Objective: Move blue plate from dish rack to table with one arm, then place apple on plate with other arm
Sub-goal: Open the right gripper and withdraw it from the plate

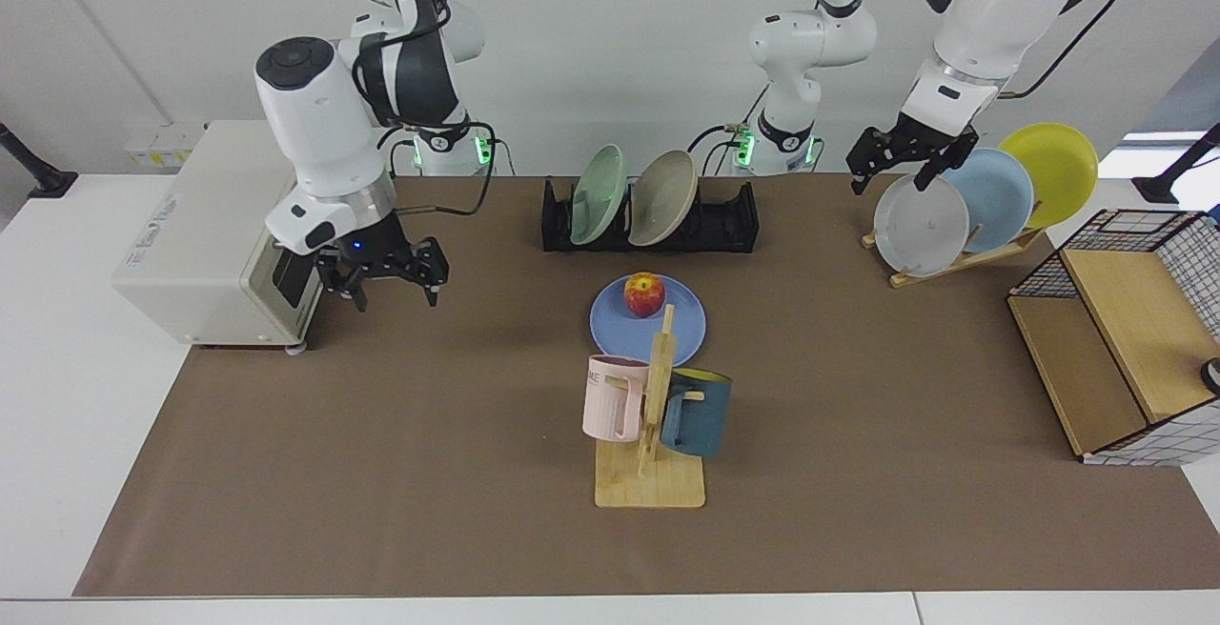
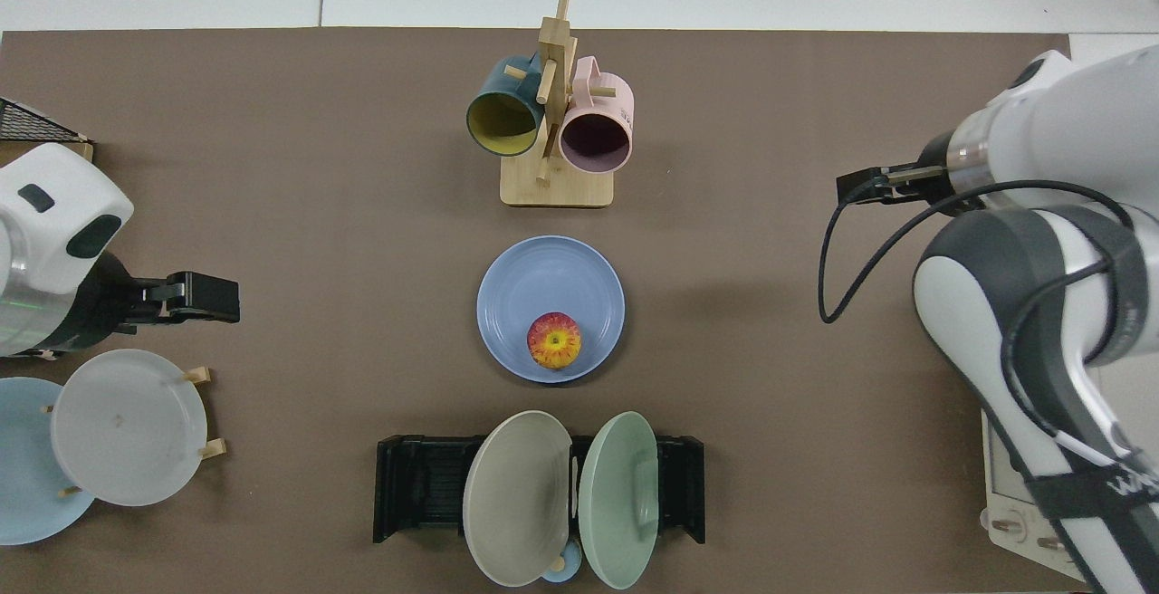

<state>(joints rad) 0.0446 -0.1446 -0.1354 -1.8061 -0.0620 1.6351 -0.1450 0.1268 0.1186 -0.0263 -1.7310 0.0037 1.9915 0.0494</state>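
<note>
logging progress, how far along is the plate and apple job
Both steps look done: the blue plate lies flat on the table, out of the dish rack, and the apple sits on it. Nothing is in hand: the right gripper hangs open by the toaster oven, the left gripper open above the wooden stand's plates. Nothing seems left.
</note>
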